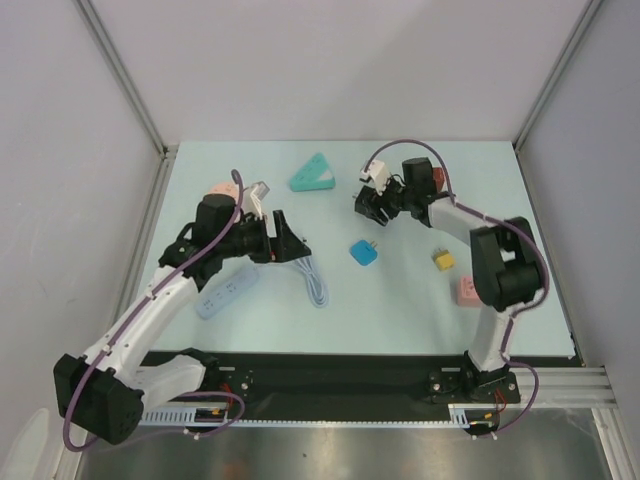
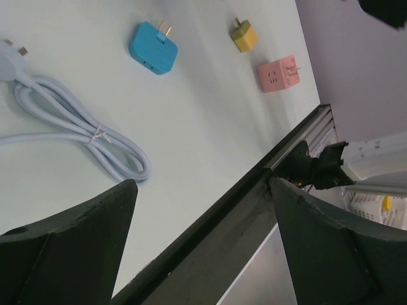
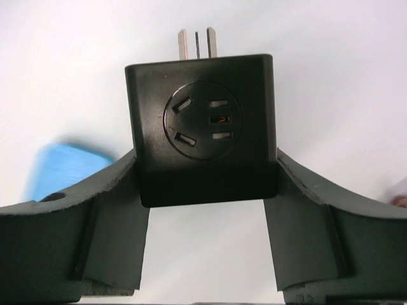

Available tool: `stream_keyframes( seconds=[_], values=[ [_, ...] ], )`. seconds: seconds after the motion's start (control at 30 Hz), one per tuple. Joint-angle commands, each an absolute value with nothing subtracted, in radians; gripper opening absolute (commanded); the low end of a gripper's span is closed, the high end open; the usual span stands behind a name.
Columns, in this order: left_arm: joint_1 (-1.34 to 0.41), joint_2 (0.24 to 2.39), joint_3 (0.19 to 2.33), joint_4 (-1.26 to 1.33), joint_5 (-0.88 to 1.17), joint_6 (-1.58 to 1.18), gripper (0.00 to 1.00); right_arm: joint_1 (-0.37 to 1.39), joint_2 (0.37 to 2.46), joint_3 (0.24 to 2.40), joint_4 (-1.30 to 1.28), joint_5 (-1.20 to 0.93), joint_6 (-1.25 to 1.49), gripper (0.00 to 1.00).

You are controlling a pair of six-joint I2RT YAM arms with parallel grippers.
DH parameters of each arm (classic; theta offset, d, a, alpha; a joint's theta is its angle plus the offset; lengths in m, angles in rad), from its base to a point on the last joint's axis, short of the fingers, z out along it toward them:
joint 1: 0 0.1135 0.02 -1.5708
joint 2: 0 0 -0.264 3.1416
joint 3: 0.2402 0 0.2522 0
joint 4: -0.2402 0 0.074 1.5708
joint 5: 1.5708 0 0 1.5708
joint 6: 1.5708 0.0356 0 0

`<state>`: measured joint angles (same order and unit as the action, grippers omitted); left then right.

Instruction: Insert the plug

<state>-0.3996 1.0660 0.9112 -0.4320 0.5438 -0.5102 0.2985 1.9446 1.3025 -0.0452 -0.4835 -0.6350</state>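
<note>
Right pincer (image 3: 206, 159) clasps the black plug (image 3: 202, 127), prongs outward (left pincer (image 2: 203, 185) gapes empty); power strip (image 1: 225, 295) lies near the surface's (image 1: 400, 310) left edge.

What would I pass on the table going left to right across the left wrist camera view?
Pale cable → blue adapter → yellow adapter → pink adapter.

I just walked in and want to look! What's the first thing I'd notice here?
A black adapter fills the right wrist view, squeezed between the fingers of the right gripper, prongs pointing away. On the pale table, a blue adapter lies mid-table, and a white cable curls beside the open left gripper.
</note>
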Motion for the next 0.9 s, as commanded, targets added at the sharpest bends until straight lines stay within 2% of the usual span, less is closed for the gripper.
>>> stream_keyframes(
  seconds=[0.0,0.07,0.17,0.3,0.57,0.77,0.87],
  values=[
    [-0.348,1.04,0.976,-0.431,0.592,-0.545,0.93,0.353,1.674,1.221,0.182,-0.549,-0.588,0.0],
    [-0.312,1.013,0.995,-0.434,0.615,-0.548,0.93,0.356,1.599,1.155,0.227,-0.622,-0.502,0.0],
    [-0.272,0.983,1.02,-0.437,0.658,-0.552,0.93,0.362,1.45,1.05,0.299,-0.883,-0.414,0.0],
    [-0.255,0.945,1.045,-0.419,0.75,-0.569,0.95,0.428,1.263,0.943,0.364,-0.978,-0.379,0.0],
    [-0.256,0.858,0.977,-0.166,1.012,-0.745,1.0,0.514,1.1,0.916,0.255,-0.979,-0.405,0.0],
    [-0.256,0.836,0.956,-0.127,1.012,-0.718,1.0,0.529,1.075,0.923,0.241,-0.936,-0.359,0.0],
    [-0.258,0.833,0.942,-0.115,0.989,-0.64,1.0,0.529,1.092,0.927,0.308,-0.924,-0.156,0.0]
  ],
)
